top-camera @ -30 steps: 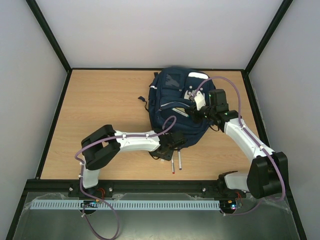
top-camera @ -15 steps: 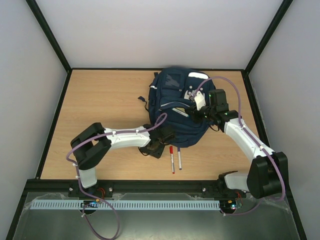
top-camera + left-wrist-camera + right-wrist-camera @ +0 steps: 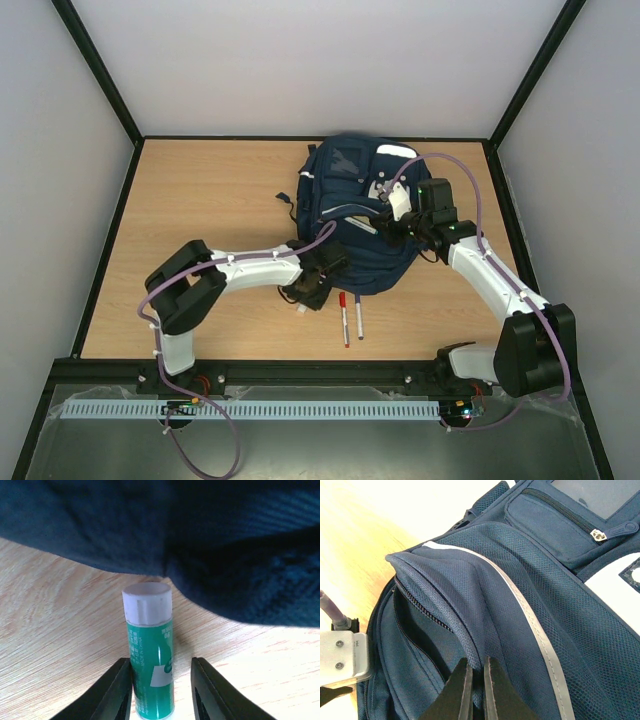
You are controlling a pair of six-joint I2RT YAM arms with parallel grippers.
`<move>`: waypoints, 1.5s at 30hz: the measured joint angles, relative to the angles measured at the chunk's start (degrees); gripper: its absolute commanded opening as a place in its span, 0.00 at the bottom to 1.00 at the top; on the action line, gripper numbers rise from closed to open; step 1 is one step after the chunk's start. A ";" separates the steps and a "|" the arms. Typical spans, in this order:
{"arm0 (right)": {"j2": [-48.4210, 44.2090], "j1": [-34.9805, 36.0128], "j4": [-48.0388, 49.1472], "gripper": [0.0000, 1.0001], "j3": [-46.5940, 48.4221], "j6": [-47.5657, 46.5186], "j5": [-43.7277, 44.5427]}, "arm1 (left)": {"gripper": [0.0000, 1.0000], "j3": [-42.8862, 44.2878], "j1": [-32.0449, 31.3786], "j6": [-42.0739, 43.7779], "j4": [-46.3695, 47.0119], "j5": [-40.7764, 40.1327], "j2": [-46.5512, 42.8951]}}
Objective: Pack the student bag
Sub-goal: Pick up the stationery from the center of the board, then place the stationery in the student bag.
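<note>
Pale wooden tabletop (image 3: 200, 220) carries the large navy blue fabric student bag (image 3: 345, 200) toward 1 o'clock. On its open pocket rim the right gripper (image 3: 476, 672) pinches the fabric. At the bag's 7 o'clock edge, the left gripper (image 3: 160, 664) is spread around a standing green, white-capped glue stick (image 3: 149, 645), with a gap at one finger.

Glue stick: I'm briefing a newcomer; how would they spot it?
Find the big navy student bag. At its near edge, inside the left hand, sits the glue stick. Unlike the two thin pens beside it, it is stubby, green and white-capped.
</note>
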 measured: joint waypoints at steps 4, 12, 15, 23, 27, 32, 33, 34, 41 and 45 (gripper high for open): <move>0.00 0.00 -0.13 0.01 -0.02 -0.07 0.00 | 0.29 0.00 0.07 0.24 -0.02 0.20 0.52; 0.00 0.00 -0.20 0.01 0.00 -0.09 0.00 | 0.18 0.09 0.15 -0.31 -0.33 0.24 1.20; 0.00 0.00 -0.20 0.01 0.00 -0.09 0.00 | 0.16 0.35 0.33 -0.83 -1.11 0.20 1.14; 0.00 0.00 -0.20 0.01 0.00 -0.09 0.02 | 0.13 1.20 0.48 -4.11 -1.66 8.13 -10.45; 0.00 0.00 -0.20 0.01 0.00 -0.02 -0.02 | 0.15 2.47 0.79 -8.22 5.27 10.45 -17.77; -0.24 0.00 -0.17 0.01 0.00 0.20 -0.11 | 0.16 -2.21 1.73 -18.38 22.73 11.78 -19.12; -0.37 0.00 -0.20 0.01 0.00 0.24 -0.11 | 0.16 -3.02 1.86 -20.39 25.70 11.80 -18.45; -0.48 0.00 -0.17 0.01 0.00 0.26 -0.09 | 0.16 -3.48 2.08 -22.40 28.39 11.74 -17.46; -0.76 -0.04 -0.17 0.01 0.00 0.61 -0.07 | 0.12 -3.54 2.36 -36.81 44.00 9.29 -8.81; -0.81 -0.04 -0.17 0.01 0.00 0.63 -0.07 | 0.11 -4.00 2.62 -44.74 48.78 5.84 -6.25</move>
